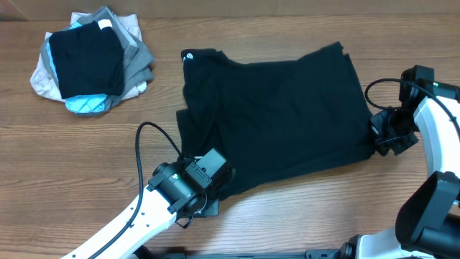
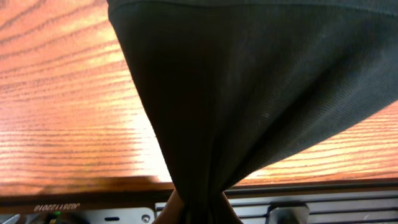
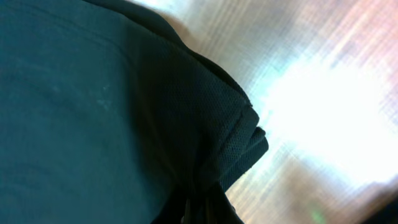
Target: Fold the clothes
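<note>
Wood-grain desk (image 1: pixel 302 216), black shirt (image 1: pixel 273 122) spread across the middle. Left pincer (image 2: pixel 194 211) clamped on its near hem, right pincer (image 1: pixel 379 135) pinching the right edge. Looks soft, light, floppy; corners likely the best hold.

Prob. a robotics lab / test bench. Evidence: two white-and-black robot arms, left arm (image 1: pixel 129 216) at btm left of overhead frame, right arm (image 1: pixel 440 119) at right edge, each w/ a loose black cable (image 1: pixel 141 133) looping beside it. Wood-grain table (image 1: pixel 287 29) fills the frame. Grey metal rail (image 2: pixel 93 216) w/ serial label at btm of left-wrist view. Black shirt (image 1: pixel 280 115) spread mid-frame, pile of garments (image 1: pixel 90 61) upper left.
</note>
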### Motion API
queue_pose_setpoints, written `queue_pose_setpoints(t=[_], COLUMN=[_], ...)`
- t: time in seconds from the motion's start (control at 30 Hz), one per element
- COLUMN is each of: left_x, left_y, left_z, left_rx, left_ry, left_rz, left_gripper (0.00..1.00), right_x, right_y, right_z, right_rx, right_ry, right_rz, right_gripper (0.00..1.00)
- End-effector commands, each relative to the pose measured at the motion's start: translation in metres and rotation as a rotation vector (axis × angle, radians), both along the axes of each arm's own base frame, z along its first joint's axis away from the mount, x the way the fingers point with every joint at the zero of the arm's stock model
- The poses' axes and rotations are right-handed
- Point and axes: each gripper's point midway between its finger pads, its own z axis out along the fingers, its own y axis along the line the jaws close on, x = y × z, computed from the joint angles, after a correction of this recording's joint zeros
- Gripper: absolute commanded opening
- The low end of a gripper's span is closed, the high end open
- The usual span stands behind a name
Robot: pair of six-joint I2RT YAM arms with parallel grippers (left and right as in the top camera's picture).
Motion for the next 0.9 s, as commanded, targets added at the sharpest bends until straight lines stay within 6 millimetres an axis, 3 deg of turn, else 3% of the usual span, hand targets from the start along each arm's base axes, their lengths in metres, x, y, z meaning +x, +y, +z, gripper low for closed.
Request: queue_pose_setpoints(t=[0.0,0.2,0.43,0.67,0.87], left_x=[-0.012,-0.025,-0.03,-0.043,-0.07], left_y=[0.008,0.016,0.01,-0.019,-0.035], left_z=[-0.008,-0.011,-0.01,-0.007,-0.006], left_rx=[0.016,0.046,0.012,-0.1,-0.105], left_ry=[0.049,0.104,0.131,0.175,0.208], left_rz=[-0.016,-0.016,-0.019,-0.079,-0.121], left_gripper=[0.04,0.04,0.04,0.04,0.04], right_x=[-0.007,-0.029,-0.034,-0.042,-0.046], right_y=[-0.011,-0.016,-0.015,-0.017,-0.025], right_z=[0.009,0.012,0.014,0.026,0.031], right_rx=[-0.055,-0.105,-0.108,-0.129,-0.178], right_ry=[0.012,0.101,0.121,0.105,0.106], right_rz=[-0.077,-0.163,-0.161,-0.189,-0.185], right_gripper=[0.04,0.04,0.04,0.04,0.06])
